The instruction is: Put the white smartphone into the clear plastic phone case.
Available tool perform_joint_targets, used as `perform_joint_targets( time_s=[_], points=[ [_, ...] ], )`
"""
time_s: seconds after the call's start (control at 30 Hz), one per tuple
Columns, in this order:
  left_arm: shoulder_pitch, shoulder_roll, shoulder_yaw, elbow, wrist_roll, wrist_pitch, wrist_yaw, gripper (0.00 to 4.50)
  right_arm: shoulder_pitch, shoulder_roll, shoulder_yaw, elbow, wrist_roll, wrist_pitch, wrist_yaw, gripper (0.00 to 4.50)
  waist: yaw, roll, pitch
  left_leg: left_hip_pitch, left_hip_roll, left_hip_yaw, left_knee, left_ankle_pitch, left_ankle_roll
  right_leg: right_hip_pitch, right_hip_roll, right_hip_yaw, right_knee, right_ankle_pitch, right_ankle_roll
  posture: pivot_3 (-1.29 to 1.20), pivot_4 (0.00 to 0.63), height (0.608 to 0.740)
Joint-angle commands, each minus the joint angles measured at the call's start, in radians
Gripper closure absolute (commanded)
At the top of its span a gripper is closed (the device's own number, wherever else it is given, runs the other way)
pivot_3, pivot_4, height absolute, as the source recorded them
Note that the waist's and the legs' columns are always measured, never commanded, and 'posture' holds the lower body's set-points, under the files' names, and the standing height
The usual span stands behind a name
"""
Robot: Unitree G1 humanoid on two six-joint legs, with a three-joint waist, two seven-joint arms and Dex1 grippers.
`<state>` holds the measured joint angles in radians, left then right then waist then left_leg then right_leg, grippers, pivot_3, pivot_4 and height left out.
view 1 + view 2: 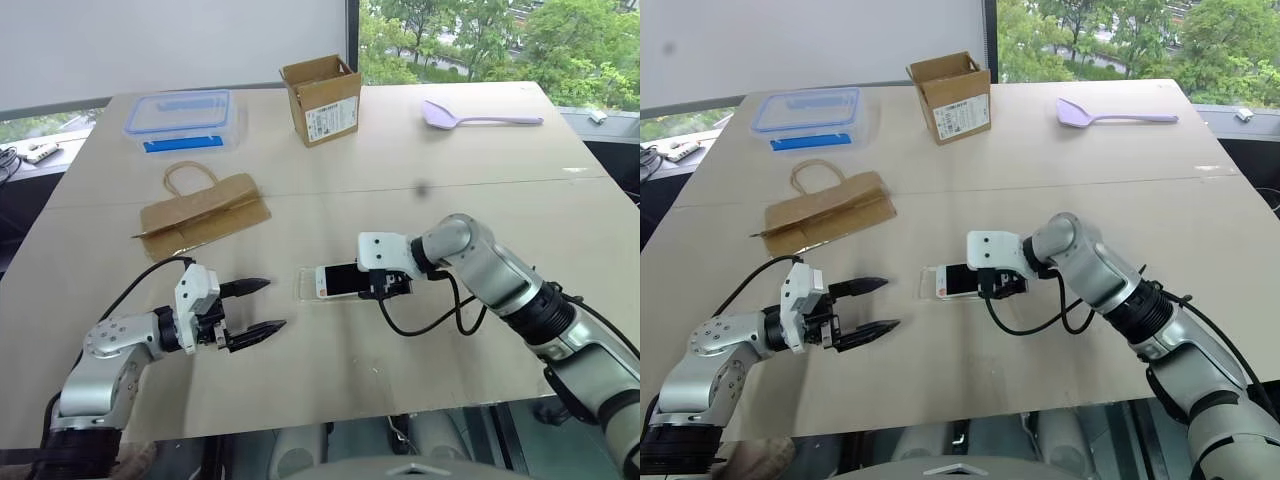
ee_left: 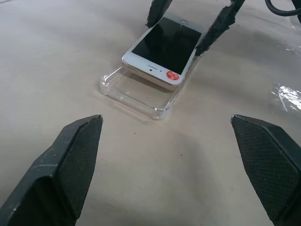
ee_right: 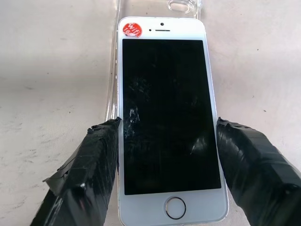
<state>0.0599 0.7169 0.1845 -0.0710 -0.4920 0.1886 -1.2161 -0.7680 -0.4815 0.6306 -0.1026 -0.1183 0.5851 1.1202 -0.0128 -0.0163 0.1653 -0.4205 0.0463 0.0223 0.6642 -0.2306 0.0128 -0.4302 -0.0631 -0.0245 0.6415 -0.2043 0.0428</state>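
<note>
Gripping the white smartphone (image 3: 169, 122) by its two long edges, the right gripper (image 1: 385, 283) has a black finger pressed against each side of the phone, near the end with the round home button. That phone lies screen up, and its far end, the one carrying a small red sticker (image 3: 132, 29), sits over the clear plastic phone case (image 2: 136, 92), slightly raised above the case floor rather than seated flat; part of the case still shows bare beyond the phone's end. Phone and case rest on the wooden table (image 1: 330, 370), and everything else is best placed from them. Just to the robot's left of the case, the left gripper (image 1: 262, 306) hovers with its fingers spread wide, touching nothing and pointing toward the case. Farther back from the phone lies a flattened brown paper bag (image 1: 203, 212); beyond that, a clear food box with a blue lid (image 1: 181, 120), an open cardboard box (image 1: 322, 99) and a lilac spatula (image 1: 478, 116).
</note>
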Motion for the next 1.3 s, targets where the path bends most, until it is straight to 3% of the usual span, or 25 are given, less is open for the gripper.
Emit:
perform_joint_targets(
  time_s=[0.03, 0.37, 0.4, 0.47, 0.67, 0.77, 0.83, 0.87, 0.93, 1.23, 1.3],
  points=[
    [-0.012, 0.011, -0.003, -0.031, -0.002, -0.003, 0.002, 0.0, 0.025, 0.005, 0.044, -0.029, -0.033, 0.015, -0.007, 1.72, 0.0, 0.0, 0.0, 0.0, 0.0, 0.0, 0.0, 0.0, 0.0, 0.0, 0.0, 0.0, 0.0, 0.0, 0.0, 0.0, 0.15, 0.74],
    [-0.059, 0.015, -0.017, -0.021, -0.002, 0.024, 0.0, 0.0, 0.069, 0.006, 0.055, -0.076, -0.057, 0.04, -0.001, 1.72, -0.001, 0.0, 0.0, 0.001, 0.0, 0.0, 0.0, 0.0, 0.0, 0.001, 0.0, 0.0, 0.0, 0.0, 0.0, 0.0, 0.15, 0.74],
    [-0.062, 0.016, -0.019, -0.019, -0.002, 0.025, 0.0, 0.0, 0.071, 0.013, 0.046, -0.081, -0.049, 0.051, -0.003, 0.69, -0.001, 0.0, 0.0, 0.001, 0.0, 0.0, 0.0, 0.0, 0.0, 0.001, 0.0, 0.0, 0.0, 0.0, 0.0, 0.0, 0.15, 0.74],
    [-0.07, 0.016, -0.025, -0.017, -0.002, 0.029, 0.002, 0.0, 0.071, 0.015, 0.036, -0.081, -0.048, 0.05, -0.009, 0.07, 0.0, 0.0, 0.0, 0.001, 0.0, 0.0, -0.001, 0.0, 0.0, 0.001, 0.0, 0.0, 0.0, 0.0, 0.0, 0.0, 0.15, 0.74],
    [-0.076, 0.014, -0.033, -0.036, -0.005, 0.045, 0.011, 0.0, 0.064, 0.033, -0.061, -0.13, 0.04, 0.113, -0.007, 0.07, -0.001, 0.0, 0.0, 0.001, 0.0, 0.0, -0.001, 0.0, 0.0, 0.0, 0.0, 0.0, 0.0, 0.0, 0.0, 0.0, 0.15, 0.74],
    [-0.076, 0.014, -0.035, -0.055, -0.008, 0.06, 0.022, 0.0, 0.046, 0.05, -0.117, -0.134, 0.089, 0.145, -0.025, 0.81, -0.001, 0.0, 0.001, 0.001, 0.0, 0.0, -0.001, 0.0, 0.0, 0.0, 0.0, 0.0, 0.0, 0.0, 0.0, 0.0, 0.15, 0.74],
    [-0.075, 0.012, -0.037, -0.075, -0.011, 0.074, 0.033, 0.0, 0.047, 0.045, -0.133, -0.149, 0.118, 0.164, -0.016, 1.62, -0.001, 0.0, 0.001, 0.001, 0.0, 0.0, -0.001, 0.0, 0.0, 0.0, 0.0, 0.0, 0.0, 0.0, 0.0, 0.0, 0.15, 0.74],
    [-0.074, 0.011, -0.038, -0.086, -0.013, 0.082, 0.039, 0.0, 0.05, 0.039, -0.137, -0.154, 0.129, 0.169, -0.012, 1.71, -0.001, 0.0, 0.001, 0.001, 0.0, 0.0, -0.001, 0.0, 0.0, 0.0, 0.0, 0.0, 0.0, 0.0, 0.0, 0.0, 0.15, 0.74],
    [-0.074, 0.01, -0.037, -0.102, -0.015, 0.095, 0.049, 0.0, 0.057, 0.024, -0.141, -0.16, 0.144, 0.169, -0.01, 2.45, 0.0, 0.0, 0.001, 0.001, 0.0, 0.0, -0.002, 0.0, 0.0, 0.0, 0.0, 0.0, 0.0, 0.0, 0.0, 0.0, 0.15, 0.74],
    [-0.072, 0.028, -0.017, -0.171, -0.042, 0.165, 0.082, 0.0, 0.052, 0.042, -0.174, -0.115, 0.225, 0.142, -0.032, 2.45, -0.001, 0.0, 0.001, 0.001, 0.0, 0.0, -0.002, 0.0, 0.0, 0.0, 0.0, 0.0, 0.0, -0.001, 0.0, 0.0, 0.15, 0.74],
    [-0.074, 0.032, -0.016, -0.184, -0.048, 0.18, 0.091, 0.0, 0.05, 0.063, -0.183, -0.102, 0.264, 0.145, -0.017, 1.95, -0.002, 0.0, 0.001, 0.001, 0.0, 0.0, -0.003, 0.0, 0.0, 0.0, 0.0, 0.0, 0.0, -0.001, 0.0, 0.0, 0.15, 0.74]
  ],
)
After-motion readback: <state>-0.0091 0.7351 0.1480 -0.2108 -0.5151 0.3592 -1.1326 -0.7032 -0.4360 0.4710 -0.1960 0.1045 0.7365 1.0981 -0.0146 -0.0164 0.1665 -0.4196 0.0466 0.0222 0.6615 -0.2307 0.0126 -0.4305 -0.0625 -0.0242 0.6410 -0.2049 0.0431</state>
